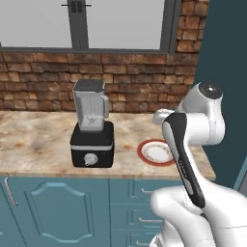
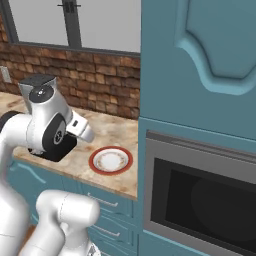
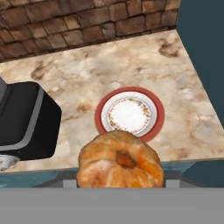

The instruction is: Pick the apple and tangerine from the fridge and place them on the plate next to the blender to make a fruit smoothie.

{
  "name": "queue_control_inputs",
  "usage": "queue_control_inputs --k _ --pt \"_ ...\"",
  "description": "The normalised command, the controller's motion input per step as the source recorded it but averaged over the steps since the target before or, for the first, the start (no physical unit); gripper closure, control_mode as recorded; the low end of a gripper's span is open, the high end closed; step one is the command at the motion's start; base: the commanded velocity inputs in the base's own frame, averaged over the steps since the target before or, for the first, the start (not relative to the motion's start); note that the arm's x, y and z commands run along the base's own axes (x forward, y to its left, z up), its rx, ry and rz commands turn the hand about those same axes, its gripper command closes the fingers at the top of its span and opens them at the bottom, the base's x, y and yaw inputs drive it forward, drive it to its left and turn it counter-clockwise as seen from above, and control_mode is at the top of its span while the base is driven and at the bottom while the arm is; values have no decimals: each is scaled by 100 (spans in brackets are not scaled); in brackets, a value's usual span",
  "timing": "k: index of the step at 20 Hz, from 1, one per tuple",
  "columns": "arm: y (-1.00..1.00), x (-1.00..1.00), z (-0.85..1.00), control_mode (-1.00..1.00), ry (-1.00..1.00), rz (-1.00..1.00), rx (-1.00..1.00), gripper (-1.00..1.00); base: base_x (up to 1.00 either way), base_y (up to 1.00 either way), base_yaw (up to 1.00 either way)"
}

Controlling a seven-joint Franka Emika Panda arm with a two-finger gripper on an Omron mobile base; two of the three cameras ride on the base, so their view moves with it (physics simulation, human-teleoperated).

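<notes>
Your jaws are clamped on the tangerine, which sits at the bottom of the hand view with its stem dimple facing the camera. Past it, the plate lies flat on the marble desk, its red rim showing all round and its white centre bare. The tangerine hangs over the desk's near edge, short of the plate. The blender stands to the plate's left, apart from it; in the hand view you see only its black base at the left edge. From the left base view the plate lies partly behind your forearm. From the right base view the plate lies near the tall teal cabinet, left of the microwave. A brick wall runs behind the desk.
</notes>
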Motion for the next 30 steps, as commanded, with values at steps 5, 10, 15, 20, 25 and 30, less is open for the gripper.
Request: queue_control_inputs --k 5,10,15,20,25,30 --pt "-17 54 -70 -100 29 0 0 100 0 0 0" --pt "-9 70 -73 -100 14 0 0 100 0 0 0" --pt "0 74 -73 -100 21 0 0 100 0 0 0" --pt "-11 65 -77 -100 20 0 0 100 0 0 0" --pt "-29 63 -73 -100 9 0 -4 100 0 0 0" --pt "-7 25 -17 -100 -2 0 -3 -100 0 0 0"
